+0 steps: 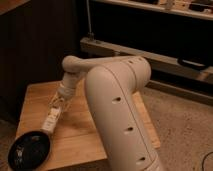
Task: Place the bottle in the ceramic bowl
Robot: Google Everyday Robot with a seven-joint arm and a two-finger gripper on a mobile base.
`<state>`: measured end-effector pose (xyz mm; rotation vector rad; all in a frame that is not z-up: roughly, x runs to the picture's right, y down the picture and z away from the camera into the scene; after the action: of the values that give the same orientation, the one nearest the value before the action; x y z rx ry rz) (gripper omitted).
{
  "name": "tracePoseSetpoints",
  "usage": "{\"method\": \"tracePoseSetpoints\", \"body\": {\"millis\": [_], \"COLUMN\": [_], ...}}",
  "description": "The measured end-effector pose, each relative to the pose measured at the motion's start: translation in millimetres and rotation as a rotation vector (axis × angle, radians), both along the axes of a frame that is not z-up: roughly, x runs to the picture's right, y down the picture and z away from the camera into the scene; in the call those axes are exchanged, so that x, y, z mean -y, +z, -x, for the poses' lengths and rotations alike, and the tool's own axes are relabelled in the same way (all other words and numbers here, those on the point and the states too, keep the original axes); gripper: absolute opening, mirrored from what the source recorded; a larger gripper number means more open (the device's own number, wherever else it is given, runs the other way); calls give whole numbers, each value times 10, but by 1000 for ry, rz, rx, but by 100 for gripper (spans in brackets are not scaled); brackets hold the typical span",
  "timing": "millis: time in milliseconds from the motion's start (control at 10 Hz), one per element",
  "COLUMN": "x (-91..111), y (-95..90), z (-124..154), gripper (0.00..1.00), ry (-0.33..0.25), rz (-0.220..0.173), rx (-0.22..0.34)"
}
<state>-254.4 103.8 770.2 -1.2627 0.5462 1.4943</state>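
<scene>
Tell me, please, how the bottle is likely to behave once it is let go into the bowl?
The bottle, flat and boxy under the gripper, would probably slide once released. It looks like whitish plastic, so likely light and not fragile. The bowl is shallow and glossy, so the bottle may skid to the bottom and lie flat.
</scene>
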Motion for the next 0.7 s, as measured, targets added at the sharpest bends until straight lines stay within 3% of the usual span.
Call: {"method": "tracePoseSetpoints", "body": {"millis": [200, 700], "x": [-91, -345], "y": [-159, -502], "z": [91, 438], "gripper": [0, 0], "ry": [-19, -79], "rz": [-5, 10], "rx": [37, 210]}}
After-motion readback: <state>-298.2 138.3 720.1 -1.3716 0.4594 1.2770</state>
